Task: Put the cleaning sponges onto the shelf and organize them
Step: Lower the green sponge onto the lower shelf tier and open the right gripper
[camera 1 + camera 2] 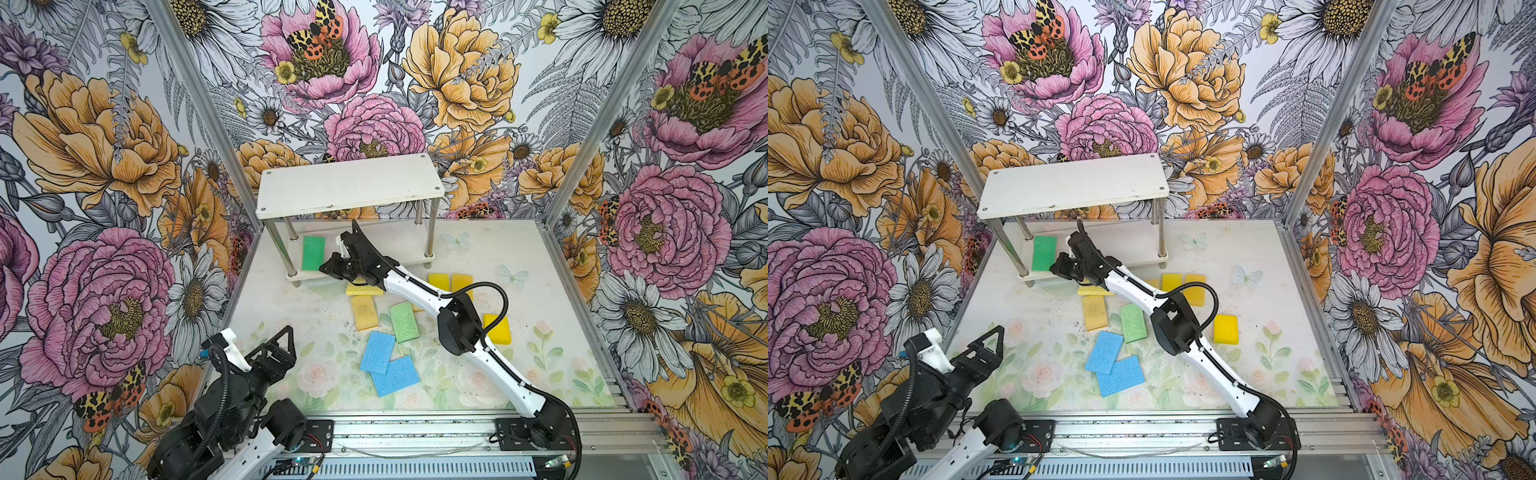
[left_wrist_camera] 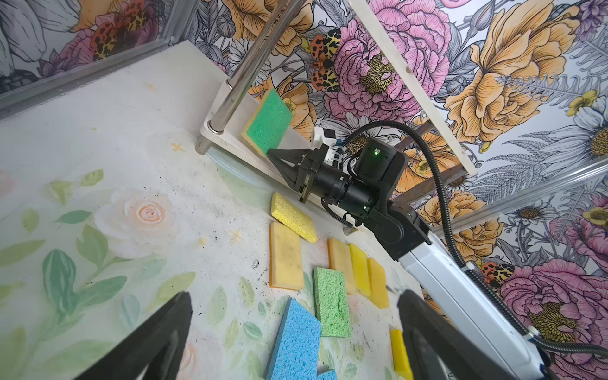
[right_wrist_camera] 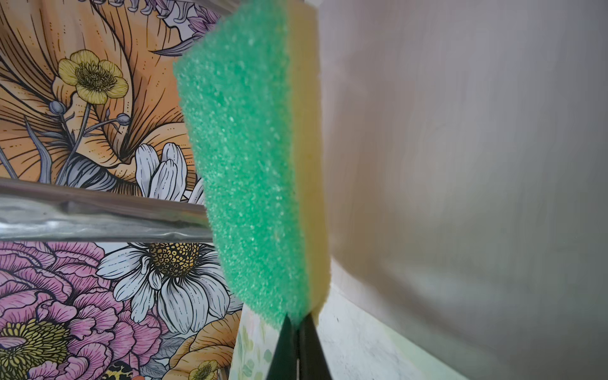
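Sponges I count: one dark green (image 1: 313,252) on the shelf (image 1: 349,183), far left; the table (image 1: 291,316) holds six yellow (image 1: 364,311), two blue (image 1: 377,351), one light green (image 1: 404,321). Right gripper (image 3: 298,329) closed at dark green's corner; left gripper (image 2: 296,293) gaping, empty.

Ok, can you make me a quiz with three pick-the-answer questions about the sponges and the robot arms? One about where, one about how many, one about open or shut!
1. Where on the shelf is the dark green sponge? A: top board. B: lower board, left end. C: lower board, right end.
2. How many blue sponges lie on the table? A: two. B: one. C: four.
3. How are the left gripper's jaws? A: shut. B: gripping a yellow sponge. C: wide open, empty.

Answers: B, since it is by the left posts in both top views. A, since two lie together near the table's middle. C, since the left wrist view shows its fingers far apart, gripping nothing.
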You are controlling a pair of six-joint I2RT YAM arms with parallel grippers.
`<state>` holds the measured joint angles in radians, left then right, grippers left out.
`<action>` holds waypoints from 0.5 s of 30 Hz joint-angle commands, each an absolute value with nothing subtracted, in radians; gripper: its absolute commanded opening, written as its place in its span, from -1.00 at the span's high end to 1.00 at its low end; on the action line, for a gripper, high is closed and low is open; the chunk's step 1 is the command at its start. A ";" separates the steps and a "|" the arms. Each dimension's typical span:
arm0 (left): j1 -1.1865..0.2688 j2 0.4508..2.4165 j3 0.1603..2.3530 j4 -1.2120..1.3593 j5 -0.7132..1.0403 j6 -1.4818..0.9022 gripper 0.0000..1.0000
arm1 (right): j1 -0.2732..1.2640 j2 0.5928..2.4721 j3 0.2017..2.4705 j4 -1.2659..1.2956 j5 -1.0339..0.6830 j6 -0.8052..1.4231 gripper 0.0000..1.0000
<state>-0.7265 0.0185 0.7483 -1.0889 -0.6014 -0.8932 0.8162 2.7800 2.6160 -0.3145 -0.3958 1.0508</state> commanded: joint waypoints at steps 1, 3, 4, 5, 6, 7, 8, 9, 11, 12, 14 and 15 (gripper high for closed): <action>-0.742 0.009 0.771 -1.105 -0.623 -0.910 -0.98 | 0.805 2.825 2.666 -0.335 -0.368 1.060 1.00; -0.748 0.008 0.770 -1.106 -0.626 -0.909 -0.98 | 0.803 2.839 2.684 -0.338 -0.368 1.065 1.00; -0.750 0.009 0.771 -1.106 -0.628 -0.911 -0.98 | 0.802 2.842 2.686 -0.338 -0.367 1.067 1.00; -0.750 0.009 0.771 -1.106 -0.627 -0.911 -0.98 | 0.802 2.845 2.689 -0.337 -0.365 1.068 1.00; -0.752 0.009 0.770 -1.106 -0.628 -0.911 -0.98 | 0.801 2.847 2.694 -0.338 -0.366 1.067 1.00; -0.752 0.009 0.771 -1.108 -0.629 -0.911 -0.98 | 0.799 2.849 2.696 -0.339 -0.364 1.066 1.00; -0.753 0.009 0.771 -1.108 -0.629 -0.913 -0.98 | 0.799 2.851 2.699 -0.340 -0.362 1.065 1.00; -0.753 0.009 0.770 -1.109 -0.629 -0.913 -0.98 | 0.798 2.853 2.700 -0.339 -0.364 1.064 1.00; -0.755 0.009 0.771 -1.109 -0.632 -0.913 -0.98 | 0.799 2.857 2.708 -0.340 -0.373 1.062 0.74; -0.756 0.008 0.770 -1.109 -0.633 -0.914 -0.97 | 0.799 2.856 2.709 -0.340 -0.377 1.061 0.57; -0.759 0.009 0.770 -1.108 -0.636 -0.917 -0.97 | 0.798 2.854 2.708 -0.341 -0.384 1.055 0.35; -0.759 0.009 0.768 -1.109 -0.637 -0.919 -0.98 | 0.798 2.851 2.709 -0.342 -0.389 1.051 0.24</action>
<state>-0.7490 0.0185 0.7483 -1.0901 -0.6140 -0.9108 0.8051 2.8304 2.6759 -0.3405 -0.3874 1.0634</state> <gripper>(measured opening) 0.987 0.348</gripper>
